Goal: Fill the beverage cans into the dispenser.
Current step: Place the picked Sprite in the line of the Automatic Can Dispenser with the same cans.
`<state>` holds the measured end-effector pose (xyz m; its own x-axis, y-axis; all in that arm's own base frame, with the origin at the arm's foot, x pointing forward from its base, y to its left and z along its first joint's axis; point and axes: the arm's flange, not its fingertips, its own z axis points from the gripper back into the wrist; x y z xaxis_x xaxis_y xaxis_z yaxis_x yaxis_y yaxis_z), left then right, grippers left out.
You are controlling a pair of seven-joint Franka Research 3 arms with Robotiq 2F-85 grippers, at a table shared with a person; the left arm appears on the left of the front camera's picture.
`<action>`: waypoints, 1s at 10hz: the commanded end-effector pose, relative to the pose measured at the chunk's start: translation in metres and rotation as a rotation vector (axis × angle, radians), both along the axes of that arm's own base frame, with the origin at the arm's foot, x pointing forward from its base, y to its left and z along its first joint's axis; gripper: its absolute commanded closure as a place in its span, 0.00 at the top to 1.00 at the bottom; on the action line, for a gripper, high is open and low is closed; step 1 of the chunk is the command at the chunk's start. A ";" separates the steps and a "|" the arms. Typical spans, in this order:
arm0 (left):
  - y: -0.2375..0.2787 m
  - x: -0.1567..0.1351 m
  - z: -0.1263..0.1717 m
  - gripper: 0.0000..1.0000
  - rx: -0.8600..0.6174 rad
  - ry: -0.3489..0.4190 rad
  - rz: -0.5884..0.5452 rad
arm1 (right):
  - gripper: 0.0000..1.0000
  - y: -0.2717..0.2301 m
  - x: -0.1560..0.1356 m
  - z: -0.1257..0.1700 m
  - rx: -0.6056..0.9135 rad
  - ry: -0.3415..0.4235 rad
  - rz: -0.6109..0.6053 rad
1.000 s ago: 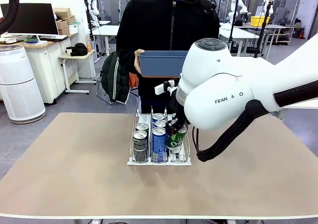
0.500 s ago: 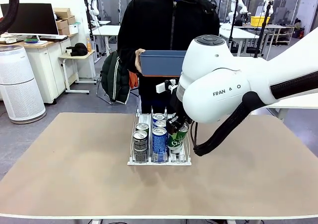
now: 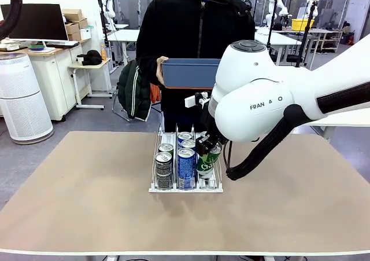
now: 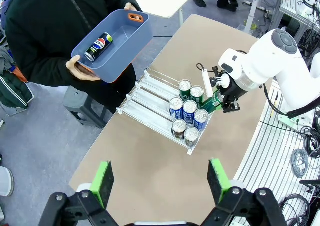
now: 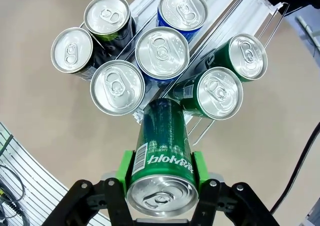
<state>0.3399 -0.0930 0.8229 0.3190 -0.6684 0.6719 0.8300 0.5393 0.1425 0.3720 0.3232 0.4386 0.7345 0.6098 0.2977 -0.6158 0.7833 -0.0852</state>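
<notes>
Over the near end of the dispenser's right lane, my right claw (image 5: 161, 172) is clenched on a green can (image 5: 162, 133). Pads sit on both sides of it and the can is tilted, not upright. Can't tell if it touches the rack.

Below it, seven cans stand in the dispenser (image 5: 227, 8):
- two green cans (image 5: 220, 92) in that same lane
- three blue cans (image 5: 161, 52) in the middle lane
- two black cans (image 5: 72, 49) in the left lane

Left claw (image 4: 161, 180) hangs high above the surface (image 4: 150, 161), released, with nothing between the pads.

Dispenser sits mid-width on the tan surface, toward the far edge. A person stands at that edge holding a blue bin (image 3: 191, 74) at chest height, and a spare can (image 4: 98, 45) lies on its side in it.

Room has a grey floor. On the left are a white air purifier (image 3: 20, 99) and a monitor (image 3: 36, 21) on a cabinet. A dark jacket (image 3: 134, 90) hangs over a chair, and more tables stand further back.
</notes>
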 end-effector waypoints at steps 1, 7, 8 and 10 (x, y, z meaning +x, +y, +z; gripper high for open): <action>0.001 0.000 0.000 1.00 -0.003 -0.003 0.003 | 0.58 -0.031 0.017 -0.007 -0.035 -0.019 -0.018; 0.001 0.000 0.000 1.00 -0.003 -0.003 0.003 | 0.58 -0.044 0.012 -0.002 -0.054 0.037 -0.031; 0.001 0.000 0.000 1.00 -0.003 -0.003 0.003 | 0.58 -0.048 0.011 0.001 -0.042 0.019 -0.038; 0.001 0.000 0.000 1.00 -0.003 -0.003 0.003 | 0.58 -0.048 0.009 0.003 -0.033 0.012 -0.042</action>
